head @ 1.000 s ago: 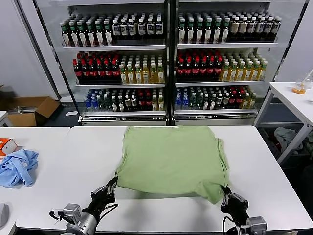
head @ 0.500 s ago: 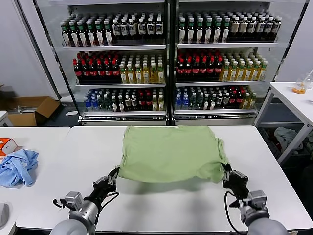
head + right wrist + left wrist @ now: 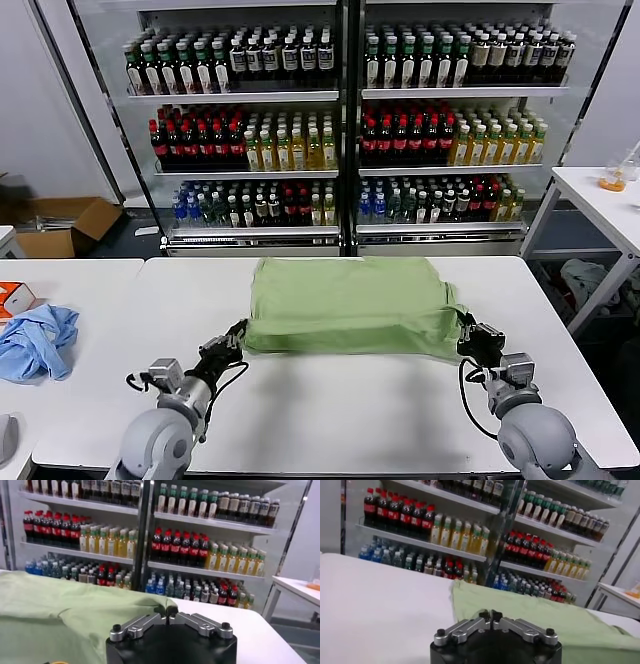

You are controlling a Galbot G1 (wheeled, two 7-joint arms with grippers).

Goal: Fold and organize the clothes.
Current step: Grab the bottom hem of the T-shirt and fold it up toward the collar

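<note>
A plain light green shirt (image 3: 348, 305) lies on the white table (image 3: 330, 410), its near hem folded up and over toward the far side. My left gripper (image 3: 238, 331) is shut on the hem's left corner; in the left wrist view the gripper (image 3: 489, 615) pinches the green cloth (image 3: 530, 615). My right gripper (image 3: 468, 333) is shut on the hem's right corner; in the right wrist view the gripper (image 3: 169, 612) holds the shirt (image 3: 65, 615).
A crumpled blue cloth (image 3: 35, 340) and an orange box (image 3: 12, 296) lie at the table's left end. Drink shelves (image 3: 340, 120) stand behind the table. A cardboard box (image 3: 60, 225) sits on the floor at the left. Another white table (image 3: 605, 205) stands at the right.
Both grippers have carried the shirt's near hem away from me, up and over the shirt. The visible shirt is now about two-thirds as deep as before.
</note>
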